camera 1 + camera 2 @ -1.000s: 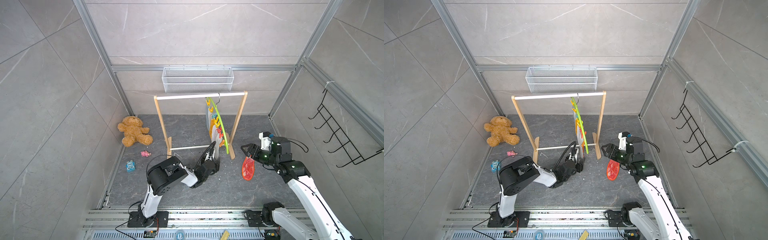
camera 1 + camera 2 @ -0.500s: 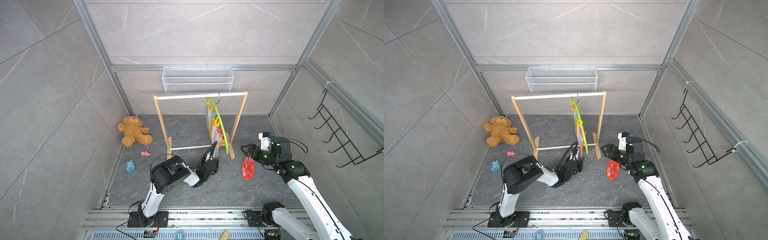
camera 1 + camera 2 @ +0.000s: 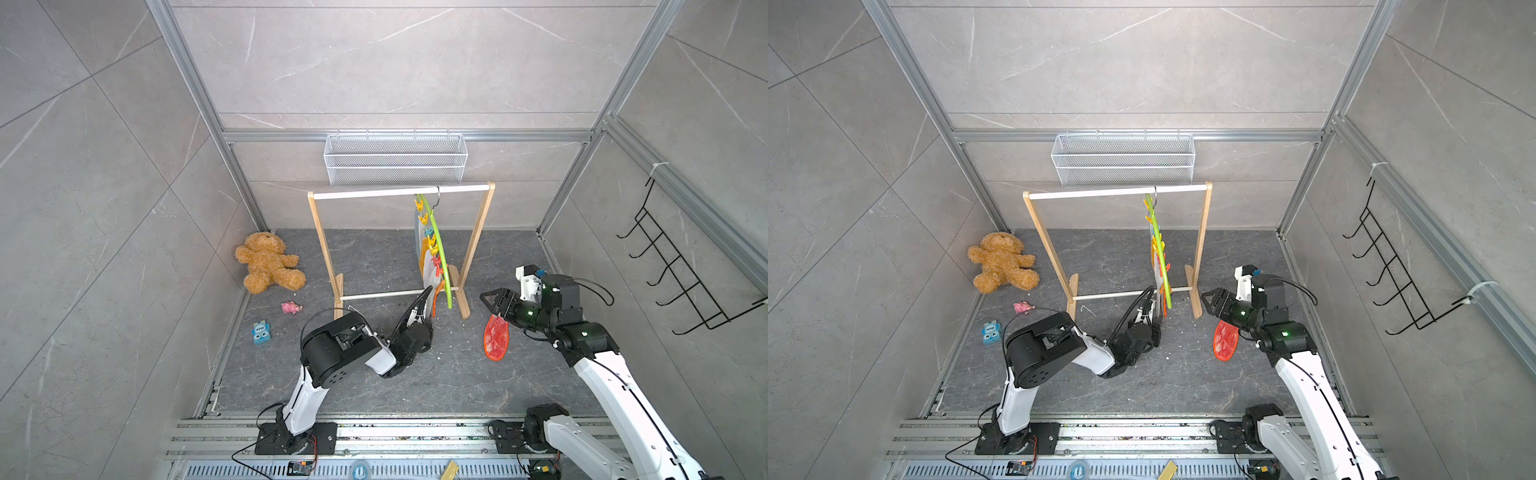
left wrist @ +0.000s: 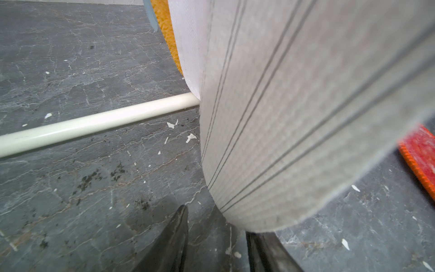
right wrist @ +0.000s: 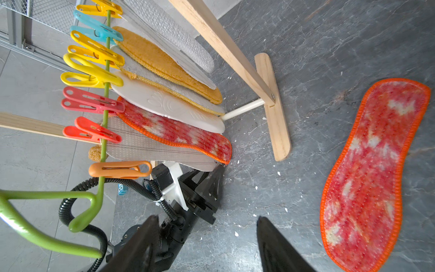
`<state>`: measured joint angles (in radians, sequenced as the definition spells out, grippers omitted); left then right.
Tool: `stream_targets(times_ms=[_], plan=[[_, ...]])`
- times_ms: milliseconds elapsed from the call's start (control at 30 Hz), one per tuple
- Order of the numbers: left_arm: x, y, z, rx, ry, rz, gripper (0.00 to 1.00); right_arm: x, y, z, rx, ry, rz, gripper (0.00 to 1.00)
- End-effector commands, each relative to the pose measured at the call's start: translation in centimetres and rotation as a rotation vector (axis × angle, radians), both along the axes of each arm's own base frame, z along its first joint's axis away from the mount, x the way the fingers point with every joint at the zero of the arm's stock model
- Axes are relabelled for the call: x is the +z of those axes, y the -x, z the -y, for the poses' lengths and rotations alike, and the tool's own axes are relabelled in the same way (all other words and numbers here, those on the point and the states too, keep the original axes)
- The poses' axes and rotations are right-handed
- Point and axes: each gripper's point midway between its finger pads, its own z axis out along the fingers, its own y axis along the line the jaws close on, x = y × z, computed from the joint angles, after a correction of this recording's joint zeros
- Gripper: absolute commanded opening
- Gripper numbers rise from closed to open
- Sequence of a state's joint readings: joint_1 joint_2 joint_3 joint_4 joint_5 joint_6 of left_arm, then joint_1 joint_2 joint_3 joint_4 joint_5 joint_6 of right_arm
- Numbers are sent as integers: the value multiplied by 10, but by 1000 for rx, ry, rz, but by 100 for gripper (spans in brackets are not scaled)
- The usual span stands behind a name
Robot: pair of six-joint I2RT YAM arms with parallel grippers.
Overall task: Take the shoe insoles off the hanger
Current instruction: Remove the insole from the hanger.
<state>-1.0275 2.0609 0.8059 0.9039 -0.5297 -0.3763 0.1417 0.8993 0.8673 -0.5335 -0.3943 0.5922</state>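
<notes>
hovering at the striped insole (image 4: 294, 117) – clipped to the lime-green hanger (image 3: 439, 253) at the right end of the wooden rack (image 3: 365, 193) – the left gripper (image 4: 216, 221) gaped narrowly, empty; a shallow pinch could slip.

Red-mottled insole (image 5: 374, 174), lime-green hanger (image 3: 442, 258)

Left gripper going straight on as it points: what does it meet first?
Most likely the pale striped insole, whose rounded end hangs right ahead of the left gripper; exact depth unclear.
</notes>
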Motion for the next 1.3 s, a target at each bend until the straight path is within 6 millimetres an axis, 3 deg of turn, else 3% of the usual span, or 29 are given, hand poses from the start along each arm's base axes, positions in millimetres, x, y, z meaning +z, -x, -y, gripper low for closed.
stream_targets(times_ms=[0, 500, 800, 1267], plan=[[30, -7, -5, 45, 58, 59, 39, -2, 0, -3, 6, -25, -3, 67], [44, -11, -13, 60, 74, 79, 18, 1, -3, -12, 22, -95, -4, 66], [50, -14, -31, 97, 74, 92, 0, 10, -7, -18, 23, -169, -2, 65], [76, -14, -62, 146, 72, 140, 0, 36, -22, -34, 39, -341, 13, 71]])
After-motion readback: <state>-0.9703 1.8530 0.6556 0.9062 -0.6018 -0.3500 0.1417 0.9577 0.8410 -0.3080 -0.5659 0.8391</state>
